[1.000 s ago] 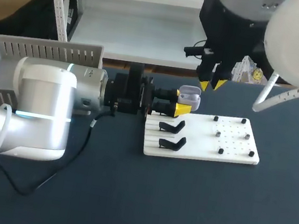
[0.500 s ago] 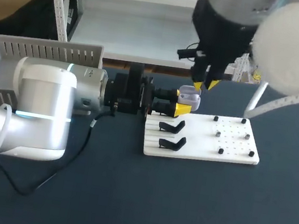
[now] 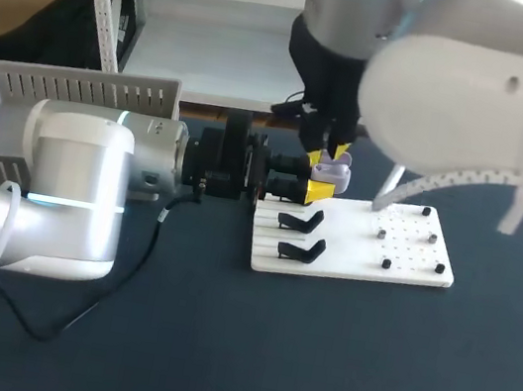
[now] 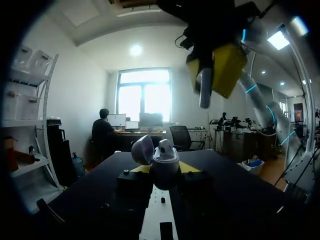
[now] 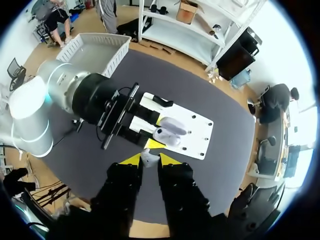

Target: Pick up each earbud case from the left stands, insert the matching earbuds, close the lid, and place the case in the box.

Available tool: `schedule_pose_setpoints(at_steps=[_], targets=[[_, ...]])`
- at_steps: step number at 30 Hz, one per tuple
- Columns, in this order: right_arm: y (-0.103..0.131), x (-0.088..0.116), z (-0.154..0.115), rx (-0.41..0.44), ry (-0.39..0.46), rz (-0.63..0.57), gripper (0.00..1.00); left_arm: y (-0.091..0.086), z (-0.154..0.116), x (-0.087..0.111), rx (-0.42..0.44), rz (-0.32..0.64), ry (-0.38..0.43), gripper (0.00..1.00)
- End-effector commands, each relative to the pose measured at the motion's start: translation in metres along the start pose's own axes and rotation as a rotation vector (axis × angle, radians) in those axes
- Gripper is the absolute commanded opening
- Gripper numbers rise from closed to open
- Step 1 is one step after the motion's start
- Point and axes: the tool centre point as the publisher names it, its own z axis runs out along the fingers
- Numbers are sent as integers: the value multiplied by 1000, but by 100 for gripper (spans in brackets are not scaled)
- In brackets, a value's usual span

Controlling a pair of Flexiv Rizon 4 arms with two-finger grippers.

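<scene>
The right claw (image 3: 326,156) had swung in from the right and come down to just above the open earbud case (image 3: 330,174). The left claw (image 3: 315,189) pinched that case by the white board's (image 3: 351,261) far left corner. Only the wrist views plainly showed the earbud (image 5: 149,156) nipped between the right claw's tips.

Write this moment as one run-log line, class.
left gripper: shut on open white plastic earbud case | right gripper: shut on small white earbud, above case | white pegged board: beneath case
</scene>
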Motion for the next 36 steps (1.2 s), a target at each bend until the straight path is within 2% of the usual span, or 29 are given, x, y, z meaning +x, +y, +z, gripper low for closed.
schedule_pose_setpoints(at_steps=[1,7,14,26,36], targets=[[-1,-11,6,11,42,11,0,0,0,1,-2,2,-3,0],[-9,-12,19,28,67,14,0,0,0,1,-2,2,-3,0],[-8,-11,32,33,98,-2,0,0,0,1,-2,2,-3,0],[-18,-13,38,38,102,17,0,0,0,1,-2,2,-3,0],[-17,-15,41,-15,90,72,0,0,0,1,-2,2,-3,0]])
